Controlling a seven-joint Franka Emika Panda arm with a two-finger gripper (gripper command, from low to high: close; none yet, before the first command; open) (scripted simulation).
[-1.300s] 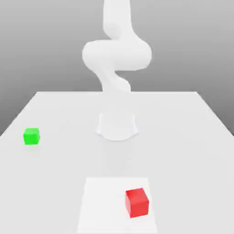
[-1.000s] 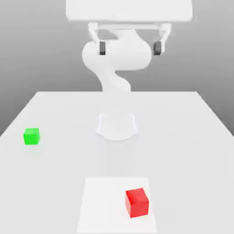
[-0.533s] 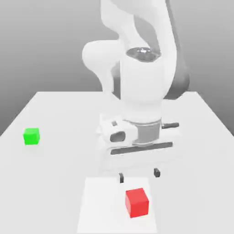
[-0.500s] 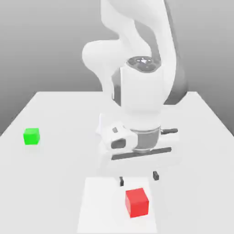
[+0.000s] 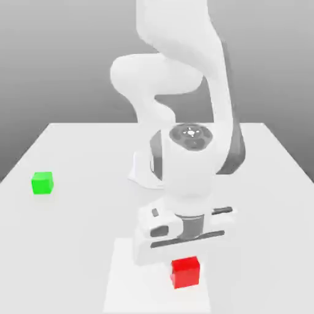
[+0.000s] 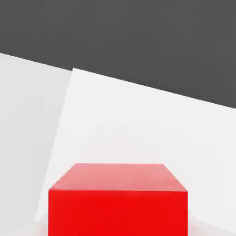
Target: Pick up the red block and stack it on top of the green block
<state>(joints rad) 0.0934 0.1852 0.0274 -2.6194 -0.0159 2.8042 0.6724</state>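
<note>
Progress is at its opening stage, judging from how things lie; the red block (image 5: pixel 185 272) rests on a paler square mat (image 5: pixel 122 276) near the front edge of the white table (image 5: pixel 73 233), not lifted, and the hand view shows its top face and near side close up with nothing touching either. The gripper (image 5: pixel 184 257) hangs low directly above and behind the red block, its white body hiding the fingers, so whether the jaws are apart or together cannot be told. The green block (image 5: pixel 42 183) sits alone near the table's edge on the exterior view's left, well apart from the red block, with nothing on top of it. Nothing of the task looks done yet; grasping, lifting, carrying across the table and setting the red block on the green one all appear to remain.
</note>
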